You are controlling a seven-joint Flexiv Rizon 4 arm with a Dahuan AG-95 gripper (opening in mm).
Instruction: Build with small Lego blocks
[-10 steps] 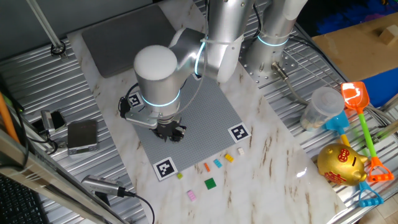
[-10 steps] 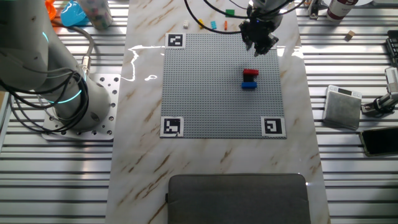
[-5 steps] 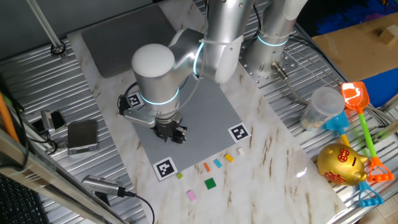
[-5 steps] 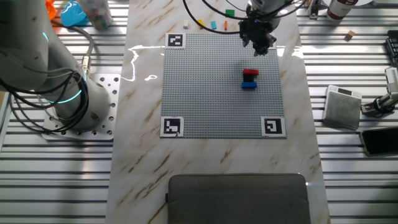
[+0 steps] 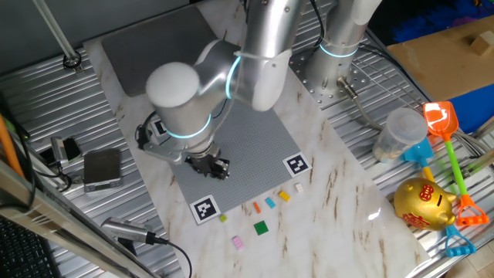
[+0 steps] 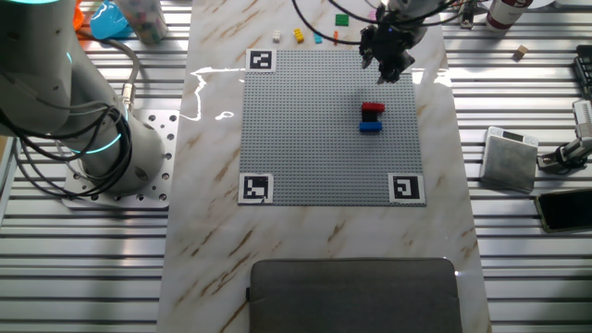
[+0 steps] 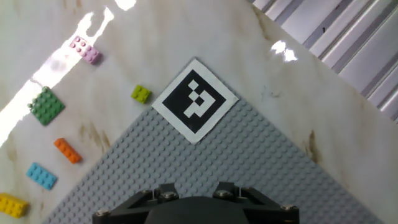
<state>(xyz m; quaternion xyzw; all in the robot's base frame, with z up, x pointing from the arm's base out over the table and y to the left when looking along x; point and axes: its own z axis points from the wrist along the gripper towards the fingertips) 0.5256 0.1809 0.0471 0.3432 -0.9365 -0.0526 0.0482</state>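
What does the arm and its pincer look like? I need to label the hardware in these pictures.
The arm has silver tubular links and rounded white joint caps, with glowing cyan-ringed joints. A thin black cable loops beside it. The pincer is small, black and blocky.

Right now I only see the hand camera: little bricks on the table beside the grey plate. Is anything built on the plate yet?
Observer: Yes. A red brick and a blue brick sit right next to each other on the grey plate.
Operator: Is my claw above them?
Observer: No. The claw is near the plate's edge by the loose bricks, apart from that pair.
Operator: Any loose bricks I'm missing?
Observer: One. A white brick lies just past the yellow brick.
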